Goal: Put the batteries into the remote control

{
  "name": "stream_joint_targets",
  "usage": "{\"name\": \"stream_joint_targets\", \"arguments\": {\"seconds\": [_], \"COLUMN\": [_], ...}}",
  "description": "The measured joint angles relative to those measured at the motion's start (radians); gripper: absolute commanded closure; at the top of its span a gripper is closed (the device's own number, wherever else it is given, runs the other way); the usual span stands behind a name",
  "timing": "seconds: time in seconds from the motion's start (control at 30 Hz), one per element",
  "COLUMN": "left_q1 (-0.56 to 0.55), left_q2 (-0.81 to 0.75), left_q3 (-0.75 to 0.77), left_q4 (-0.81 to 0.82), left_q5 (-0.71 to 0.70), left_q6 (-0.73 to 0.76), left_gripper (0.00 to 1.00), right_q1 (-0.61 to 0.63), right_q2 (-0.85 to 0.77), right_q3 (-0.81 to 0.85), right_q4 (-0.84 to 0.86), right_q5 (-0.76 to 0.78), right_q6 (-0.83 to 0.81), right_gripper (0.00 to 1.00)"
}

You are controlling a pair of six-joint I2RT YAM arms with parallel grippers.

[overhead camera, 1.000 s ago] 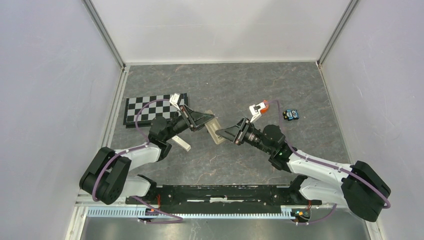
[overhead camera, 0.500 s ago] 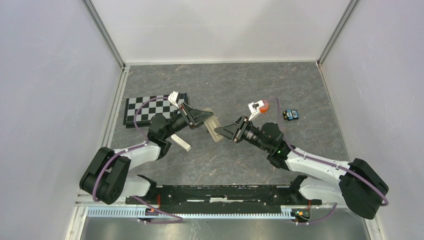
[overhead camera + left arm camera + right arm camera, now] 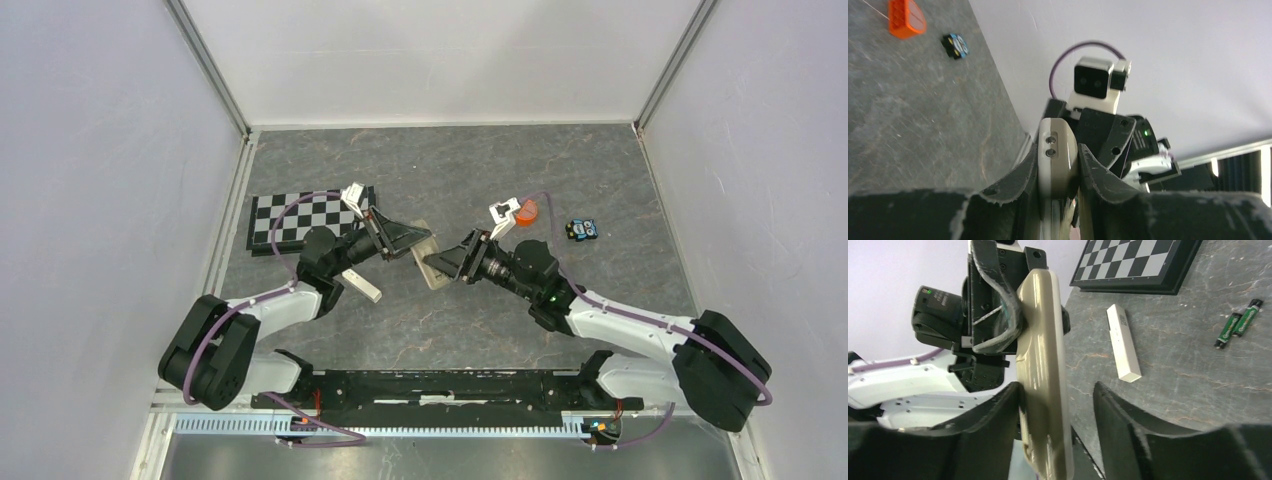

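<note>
change: I widened right gripper [image 3: 1055,390], one finger off remote [image 3: 1043,365] | left gripper [image 3: 1058,165] stayed clamped on remote | batteries [image 3: 1238,322] not yet loaded

Tan remote control [image 3: 1043,365] raised, 2 batteries [image 3: 1238,323] side-by-side

The left arm [image 3: 270,308] and right arm [image 3: 640,332] have white shells on the long links and bulky black housings at the joints; a purple cable [image 3: 1093,43] loops along each; a green light [image 3: 1146,133] glows on the right one; the fingers [image 3: 1020,180] are black wedges with pale chipped edges; a white boxy camera [image 3: 1093,82] carries two dark lenses; a black rail [image 3: 450,384] joins the bases.
</note>
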Motion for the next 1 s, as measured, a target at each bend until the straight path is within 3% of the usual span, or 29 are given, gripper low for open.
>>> {"name": "stream_joint_targets", "arguments": {"seconds": [0.2,0.37,0.5,0.63,0.77,0.87,1.0], "left_q1": [-0.039,-0.051,-0.052,-0.052,-0.05,-0.05,-0.053], "left_q2": [-0.007,-0.01,-0.002,0.0,-0.004,-0.039,-0.14], "left_q3": [0.035,0.045,0.046,0.046,0.046,0.047,0.079], "left_q4": [0.008,0.093,0.18,0.202,0.162,0.063,-0.143], "left_q5": [0.092,0.186,0.229,0.246,0.243,0.226,0.172], "left_q6": [0.013,0.013,0.01,0.01,0.031,0.083,0.201], "left_gripper": [0.98,0.98,0.98,0.94,0.81,0.55,0.22], "right_q1": [0.0,-0.018,-0.02,-0.02,-0.018,-0.017,-0.021], "right_q2": [-0.084,-0.184,-0.169,-0.118,-0.09,-0.077,-0.062], "right_q3": [-0.007,-0.004,0.041,0.081,0.091,0.091,0.092], "right_q4": [-0.055,-0.087,-0.143,-0.153,-0.128,-0.111,-0.114], "right_q5": [-0.013,-0.092,-0.191,-0.265,-0.311,-0.328,-0.331], "right_q6": [-0.127,-0.293,-0.384,-0.406,-0.394,-0.37,-0.353], "right_gripper": [0.12,0.1,0.14,0.29,0.58,0.8,0.9]}}
